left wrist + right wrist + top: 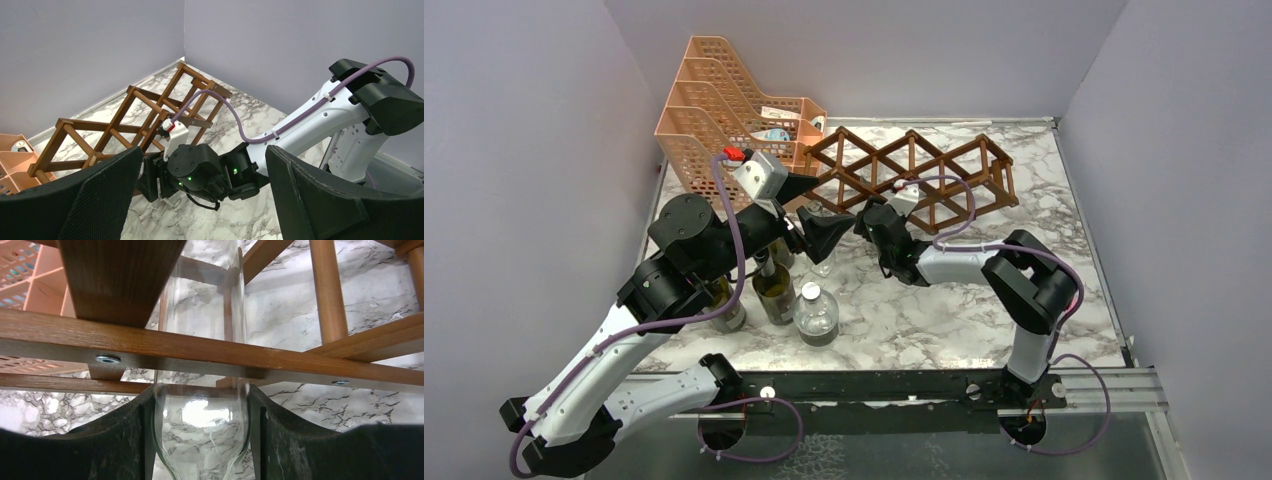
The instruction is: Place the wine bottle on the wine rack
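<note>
The right gripper (200, 412) is clenched on the wine bottle (202, 300). Its two matte black fingers (125, 440) press on either side of smooth, clear glass. Between the fingers the bottle is a rounded cylinder, and it tapers inward toward the palm. White marbling shows through it, along with a bright glare spot.

Ahead of the fingertips the glass body runs in behind a flat slat of the wine rack (150, 345), which is reddish-brown wood with a fine straight grain. The slat crosses the bottle from side to side and carries a small round metal fastener (107, 359). A wider board slants down above it, and a round dowel (327, 290) stands ahead and to the right. Whether the bottle's weight already lies on the rack cannot be told.

Further ahead and to the left is the peach-orange plastic tray (30, 285), its walls punched with a square grid. Below everything lies the glossy grey-veined marble table (924, 310).

Just left of the right gripper, the left gripper (204, 150) stands spread wide and grasps nothing. Its broad black fingers (100, 195) have a finely dotted face.

Nearer the arm bases stand a dark green glass bottle (774, 290) and a clear, white-capped bottle (816, 315).
</note>
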{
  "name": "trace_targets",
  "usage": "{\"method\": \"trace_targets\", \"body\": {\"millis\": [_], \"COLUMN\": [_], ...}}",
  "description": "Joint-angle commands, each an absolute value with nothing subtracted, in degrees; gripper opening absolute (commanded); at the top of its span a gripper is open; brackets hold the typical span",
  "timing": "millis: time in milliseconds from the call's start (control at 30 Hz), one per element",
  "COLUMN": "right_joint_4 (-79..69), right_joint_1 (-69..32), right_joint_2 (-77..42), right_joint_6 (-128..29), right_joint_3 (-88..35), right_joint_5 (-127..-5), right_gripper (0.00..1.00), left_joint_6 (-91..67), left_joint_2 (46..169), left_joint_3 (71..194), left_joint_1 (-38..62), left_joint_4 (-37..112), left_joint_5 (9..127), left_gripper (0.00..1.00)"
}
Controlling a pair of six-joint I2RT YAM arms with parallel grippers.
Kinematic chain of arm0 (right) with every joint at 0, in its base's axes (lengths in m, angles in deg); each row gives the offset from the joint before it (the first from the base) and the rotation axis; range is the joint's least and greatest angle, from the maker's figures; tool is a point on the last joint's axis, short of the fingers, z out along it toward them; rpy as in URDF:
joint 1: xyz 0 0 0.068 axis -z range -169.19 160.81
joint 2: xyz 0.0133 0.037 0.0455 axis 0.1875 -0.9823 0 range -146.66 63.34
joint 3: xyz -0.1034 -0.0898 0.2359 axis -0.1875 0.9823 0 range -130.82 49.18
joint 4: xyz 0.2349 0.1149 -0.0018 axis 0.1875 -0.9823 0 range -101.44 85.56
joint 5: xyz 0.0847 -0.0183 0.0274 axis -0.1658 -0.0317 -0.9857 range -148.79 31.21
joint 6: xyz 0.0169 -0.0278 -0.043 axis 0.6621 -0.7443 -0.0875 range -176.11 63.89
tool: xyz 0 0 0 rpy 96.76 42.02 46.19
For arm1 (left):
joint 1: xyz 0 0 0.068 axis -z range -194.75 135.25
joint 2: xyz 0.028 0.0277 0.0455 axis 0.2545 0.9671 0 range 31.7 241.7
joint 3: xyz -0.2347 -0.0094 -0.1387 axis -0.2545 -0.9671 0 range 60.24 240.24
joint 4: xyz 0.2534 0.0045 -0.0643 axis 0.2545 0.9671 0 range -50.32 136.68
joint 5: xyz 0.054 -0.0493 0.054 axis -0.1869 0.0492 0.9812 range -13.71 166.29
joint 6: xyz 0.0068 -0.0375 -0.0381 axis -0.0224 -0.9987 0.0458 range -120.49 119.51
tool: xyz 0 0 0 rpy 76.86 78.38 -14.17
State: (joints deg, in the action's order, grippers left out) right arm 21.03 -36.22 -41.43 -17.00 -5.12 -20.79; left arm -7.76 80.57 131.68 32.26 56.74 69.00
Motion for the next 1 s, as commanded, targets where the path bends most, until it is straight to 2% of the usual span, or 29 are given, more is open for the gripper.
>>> {"method": "trace_targets", "body": {"millis": [0,167,400,667,967], "right_joint_4": [24.4,20.9,18.3,16.1,2.5], "right_joint_1": [-35.7,-35.7,-35.6,-35.6,-35.6], "right_joint_2": [-42.9,-43.6,-40.9,-35.4,-24.9], "right_joint_6": [-18.3,-18.0,-17.0,-17.9,-21.3], "right_joint_3": [-8.5,-10.1,-8.9,-5.6,-3.6], "right_joint_5": [-20.2,-21.1,-21.8,-23.9,-28.6], "right_gripper": [0.39,0.57,0.72,0.77,0.77], "left_joint_6": [-8.2,-7.9,-7.8,-7.3,-5.8], "left_joint_2": [79.6,79.7,79.9,79.8,79.6], "left_joint_3": [131.0,131.1,130.9,130.8,131.0], "left_joint_1": [32.4,32.4,32.4,32.4,32.4], "left_joint_4": [56.6,56.6,56.6,57.0,58.9], "left_joint_5": [69.4,70.0,70.7,71.6,74.7], "left_gripper": [0.99,0.99,0.99,0.99,0.99]}}
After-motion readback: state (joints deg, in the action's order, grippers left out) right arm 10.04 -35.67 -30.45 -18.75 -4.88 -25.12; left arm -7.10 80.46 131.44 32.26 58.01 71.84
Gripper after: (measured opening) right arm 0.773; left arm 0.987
